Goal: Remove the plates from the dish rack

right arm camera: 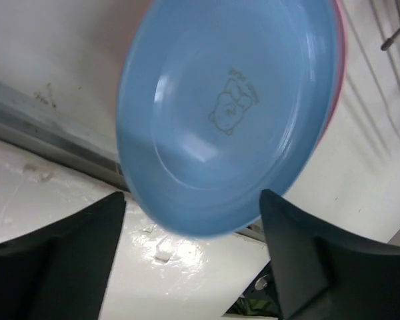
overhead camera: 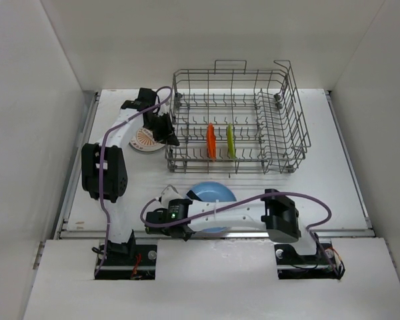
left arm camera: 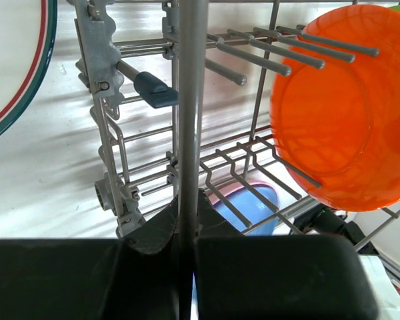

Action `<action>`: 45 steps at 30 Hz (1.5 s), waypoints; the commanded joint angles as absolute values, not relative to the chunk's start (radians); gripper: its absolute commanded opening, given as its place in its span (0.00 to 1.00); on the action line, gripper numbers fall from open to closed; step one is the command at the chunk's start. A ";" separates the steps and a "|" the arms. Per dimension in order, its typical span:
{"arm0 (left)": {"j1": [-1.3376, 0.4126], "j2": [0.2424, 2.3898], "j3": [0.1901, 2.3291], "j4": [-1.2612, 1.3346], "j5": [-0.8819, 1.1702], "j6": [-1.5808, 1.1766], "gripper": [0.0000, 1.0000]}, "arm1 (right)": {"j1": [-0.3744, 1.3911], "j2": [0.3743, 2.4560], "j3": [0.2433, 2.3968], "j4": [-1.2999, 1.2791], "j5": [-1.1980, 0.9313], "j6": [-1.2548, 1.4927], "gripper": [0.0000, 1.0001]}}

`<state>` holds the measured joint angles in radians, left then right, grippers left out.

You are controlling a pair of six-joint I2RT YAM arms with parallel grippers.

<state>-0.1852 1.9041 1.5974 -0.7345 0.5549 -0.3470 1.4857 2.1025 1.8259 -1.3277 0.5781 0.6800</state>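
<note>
The grey wire dish rack stands at the back middle. A small orange plate and a small lime green plate stand upright in it. My left gripper is at the rack's left side. In the left wrist view it is shut on an upright rack wire, with the orange plate to the right. A blue plate lies on a pink plate in front of the rack. My right gripper is open and empty at the blue plate's near edge.
A white plate with an orange sunburst lies on the table left of the rack, under the left arm. A white plate with a teal rim shows at the left wrist view's upper left. White walls enclose the table on three sides.
</note>
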 commanded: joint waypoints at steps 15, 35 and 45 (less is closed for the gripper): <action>-0.187 1.856 1.732 -0.897 0.513 -0.216 0.00 | 1.430 1.674 1.939 -1.129 0.502 0.647 1.00; -0.212 1.796 1.898 -0.997 0.163 -0.115 0.54 | 0.566 1.755 1.891 -0.824 0.098 0.502 0.60; -0.392 1.753 2.005 -0.979 0.110 0.038 0.74 | 0.566 1.865 1.736 -0.819 0.123 0.483 0.28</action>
